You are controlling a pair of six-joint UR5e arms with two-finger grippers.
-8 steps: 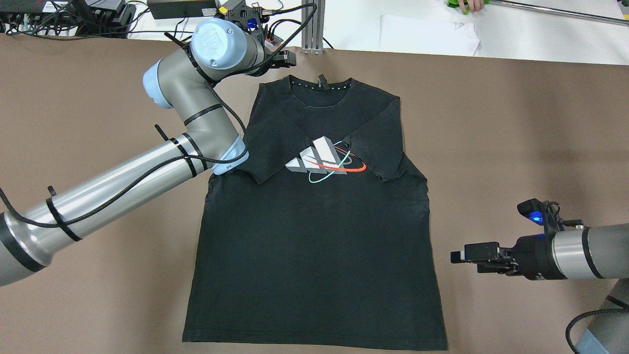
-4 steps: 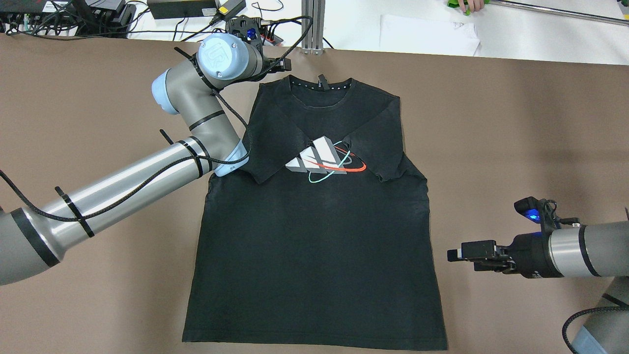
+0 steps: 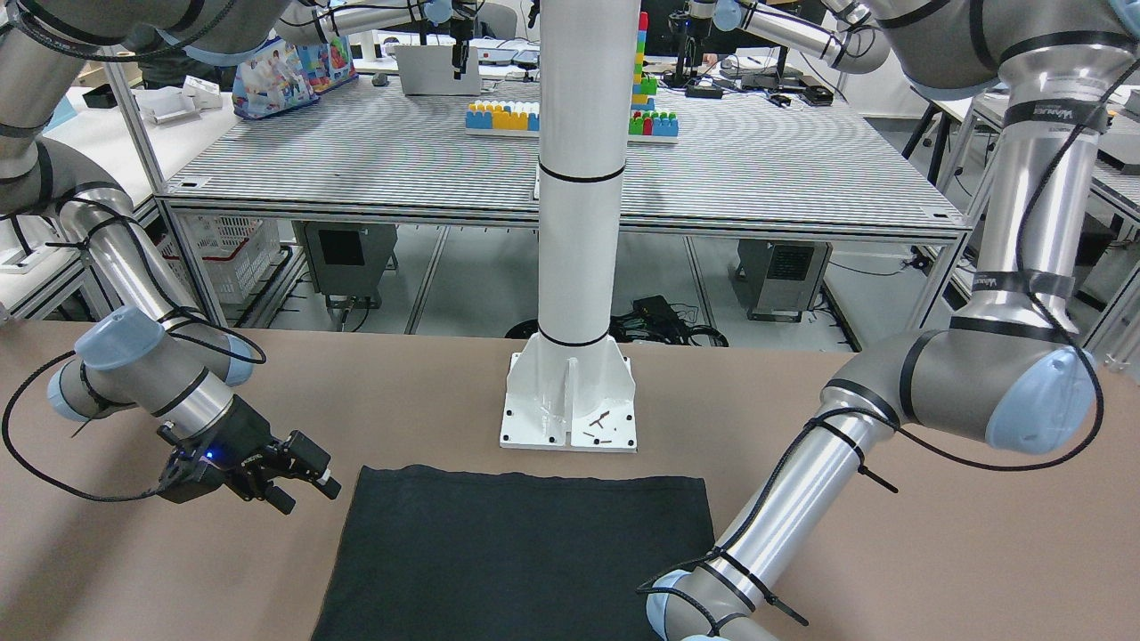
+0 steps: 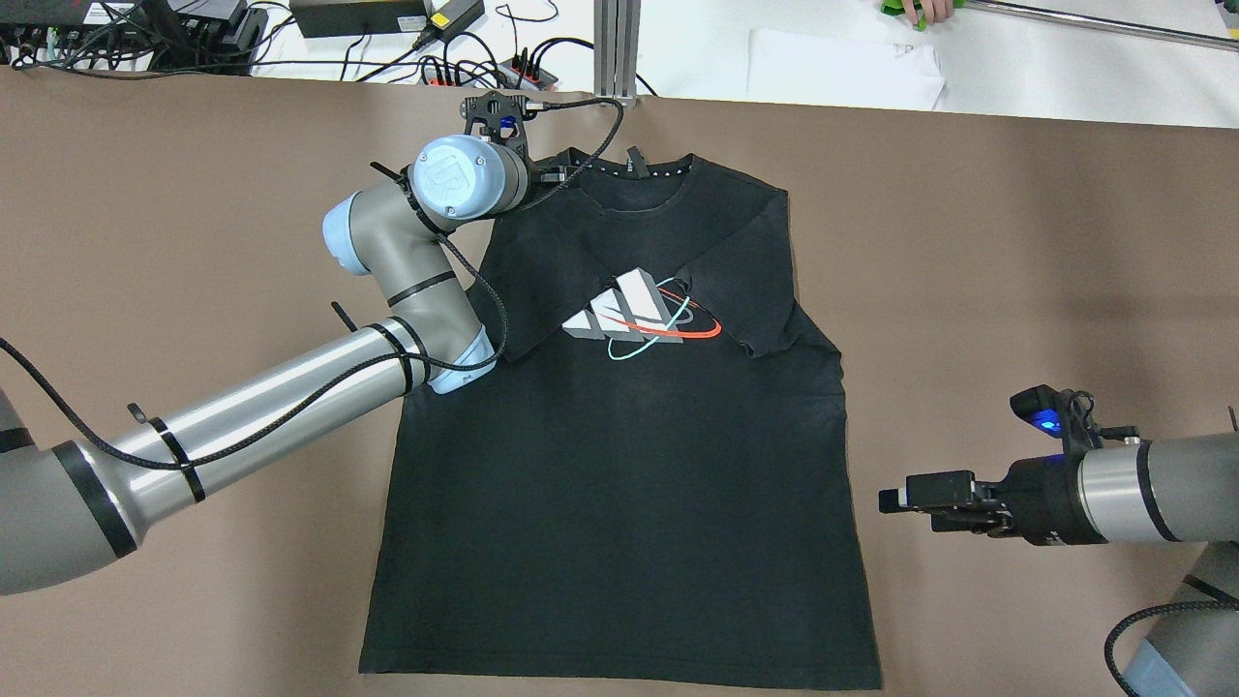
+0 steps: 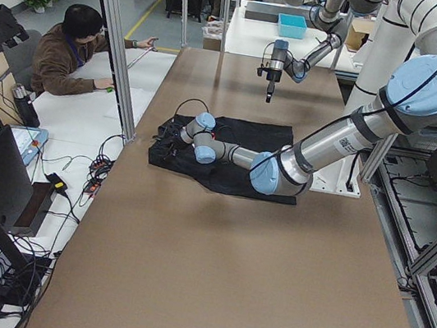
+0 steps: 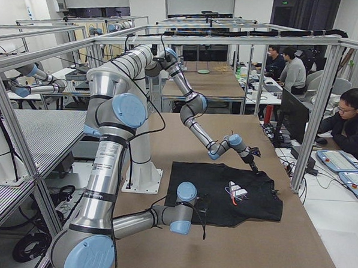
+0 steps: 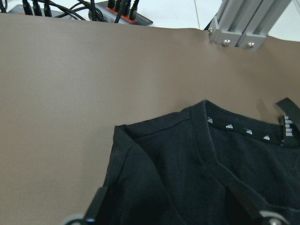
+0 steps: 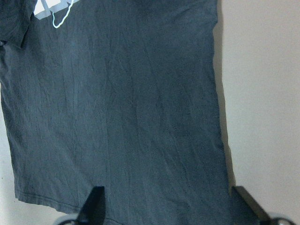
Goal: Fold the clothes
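The clothes are one black T-shirt (image 4: 619, 484) with a white, red and teal logo. It lies flat on the brown table, both sleeves folded in over the chest. My left gripper (image 4: 554, 176) hovers at the shirt's far left shoulder beside the collar. In the left wrist view its fingers (image 7: 96, 206) stand wide apart over the shoulder corner (image 7: 154, 154), holding nothing. My right gripper (image 4: 891, 500) is open and empty just off the shirt's right side edge; the right wrist view shows that edge (image 8: 218, 117). The front view shows the right gripper (image 3: 307, 485) beside the hem (image 3: 525, 485).
The white pillar base (image 3: 570, 401) stands behind the hem. Cables and a power strip (image 4: 484, 68), an aluminium post (image 4: 617, 48) and a white sheet (image 4: 842, 68) lie along the far edge. Bare brown table (image 4: 1016, 271) flanks the shirt.
My left arm has swung its gripper from the table's far edge down onto the shirt's left shoulder by the collar. My right gripper has crept slightly towards the shirt's side edge.
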